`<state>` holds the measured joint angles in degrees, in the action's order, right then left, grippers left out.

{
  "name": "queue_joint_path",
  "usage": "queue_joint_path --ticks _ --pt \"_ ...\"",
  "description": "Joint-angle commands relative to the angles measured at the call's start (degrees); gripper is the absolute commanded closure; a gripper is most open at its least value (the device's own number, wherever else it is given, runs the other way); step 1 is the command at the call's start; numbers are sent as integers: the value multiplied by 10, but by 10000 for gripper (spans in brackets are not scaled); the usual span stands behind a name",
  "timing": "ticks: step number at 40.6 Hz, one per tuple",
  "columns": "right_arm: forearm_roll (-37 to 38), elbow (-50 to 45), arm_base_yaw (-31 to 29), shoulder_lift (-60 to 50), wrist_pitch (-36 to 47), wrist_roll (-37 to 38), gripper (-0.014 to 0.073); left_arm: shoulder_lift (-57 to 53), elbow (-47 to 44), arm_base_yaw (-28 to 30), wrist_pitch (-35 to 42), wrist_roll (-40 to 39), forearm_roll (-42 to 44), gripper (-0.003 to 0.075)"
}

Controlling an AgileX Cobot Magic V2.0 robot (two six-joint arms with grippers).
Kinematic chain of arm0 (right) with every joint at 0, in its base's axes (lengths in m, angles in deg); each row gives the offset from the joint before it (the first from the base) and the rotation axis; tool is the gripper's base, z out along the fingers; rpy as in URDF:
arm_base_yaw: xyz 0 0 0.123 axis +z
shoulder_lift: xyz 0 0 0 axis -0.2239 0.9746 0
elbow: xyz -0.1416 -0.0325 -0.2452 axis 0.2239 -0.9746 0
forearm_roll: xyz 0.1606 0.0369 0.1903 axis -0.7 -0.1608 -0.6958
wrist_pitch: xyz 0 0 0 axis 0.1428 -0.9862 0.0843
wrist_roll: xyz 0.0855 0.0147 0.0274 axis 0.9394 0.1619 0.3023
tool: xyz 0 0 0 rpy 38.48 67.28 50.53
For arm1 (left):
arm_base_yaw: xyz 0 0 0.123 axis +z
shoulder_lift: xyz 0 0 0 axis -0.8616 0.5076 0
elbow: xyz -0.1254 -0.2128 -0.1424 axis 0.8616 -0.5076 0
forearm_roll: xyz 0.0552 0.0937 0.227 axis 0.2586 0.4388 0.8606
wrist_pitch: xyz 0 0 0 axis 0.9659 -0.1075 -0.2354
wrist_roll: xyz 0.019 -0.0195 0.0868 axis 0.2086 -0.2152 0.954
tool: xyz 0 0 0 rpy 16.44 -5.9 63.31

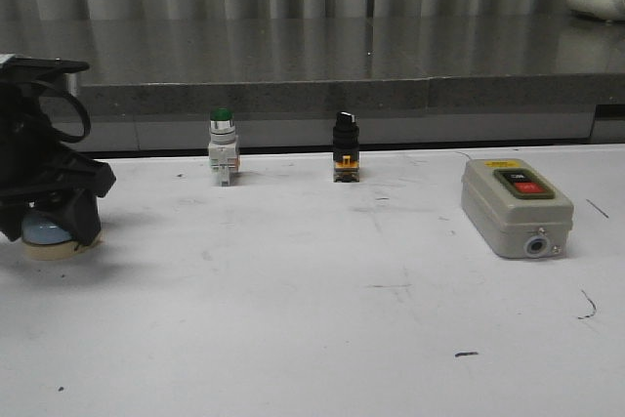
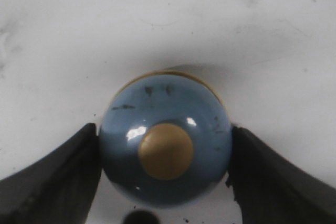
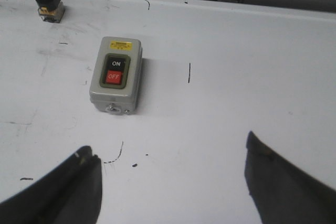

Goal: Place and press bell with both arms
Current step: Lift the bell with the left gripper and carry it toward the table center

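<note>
The bell [image 2: 165,148] sits on the worktop [image 1: 322,310] at about nine o'clock in the front view, flanked across its dome by the left gripper [image 2: 165,174] jaws — contact cannot be told. It is judged light, rigid, glossy and slippery — best held low. The right gripper [image 3: 170,182] jaws are spread wide, empty.

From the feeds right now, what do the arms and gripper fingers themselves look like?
The left arm is bulky matte black, with a looping black cable near its top. The left gripper has dark, wedge-shaped fingers. The right gripper shows two similar dark fingers, one with a small pale scuff. No markings are readable.
</note>
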<state>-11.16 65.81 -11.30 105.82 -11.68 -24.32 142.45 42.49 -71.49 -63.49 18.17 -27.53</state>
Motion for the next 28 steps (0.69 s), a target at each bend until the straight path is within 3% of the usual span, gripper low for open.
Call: queue_joint_path --ticks 1,9,28 --pt "3 14 -2 3 42 -4 14 -24 23 -9 3 -4 -5 337" --pt "3 14 -2 3 42 -4 14 -24 63 -50 -38 -4 -11 301" --pt "3 14 -2 3 42 -4 14 7 167 -236 -51 -4 -15 301"
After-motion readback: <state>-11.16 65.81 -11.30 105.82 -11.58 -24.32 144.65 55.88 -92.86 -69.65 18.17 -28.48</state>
